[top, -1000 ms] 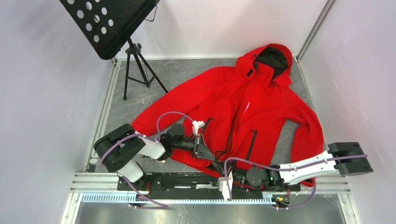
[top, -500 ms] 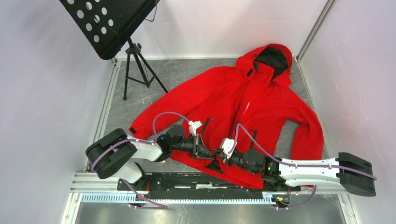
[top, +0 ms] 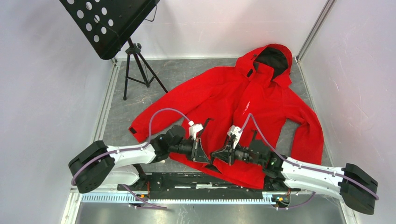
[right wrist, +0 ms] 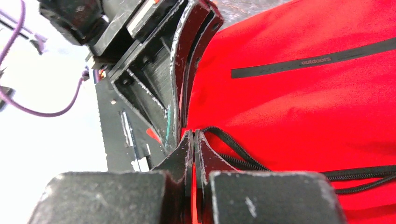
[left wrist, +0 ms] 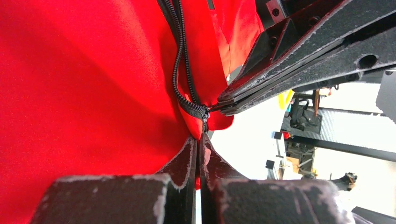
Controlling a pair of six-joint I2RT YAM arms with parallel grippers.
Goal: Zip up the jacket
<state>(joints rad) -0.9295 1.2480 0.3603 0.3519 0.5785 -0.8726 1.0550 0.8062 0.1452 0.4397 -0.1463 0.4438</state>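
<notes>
Right claw (top: 215,154) swung in; red jacket (top: 268,109) lies spread, hem unzipped.

Black perforated music stand (top: 109,23), grey tabletop (top: 187,72)

The left arm (top: 128,154) and right arm (top: 308,171) are built alike: smooth white shells over the long links, and chunky black housings with rounded corners at the joints, the biggest one at each arm's outer end (top: 91,165). A thin lilac cable (top: 161,112) loops free on the 12 o'clock side of each arm and ends at a small white camera block (top: 195,128) on the wrist. A tiny green light (top: 271,163) shows on the right arm's black wrist section. The left gripper (left wrist: 201,140) and right gripper (right wrist: 193,135) have flat, tapering matt black fingers (left wrist: 184,163), their edges scuffed to greyish white, with round screw holes (left wrist: 367,60) further back.
</notes>
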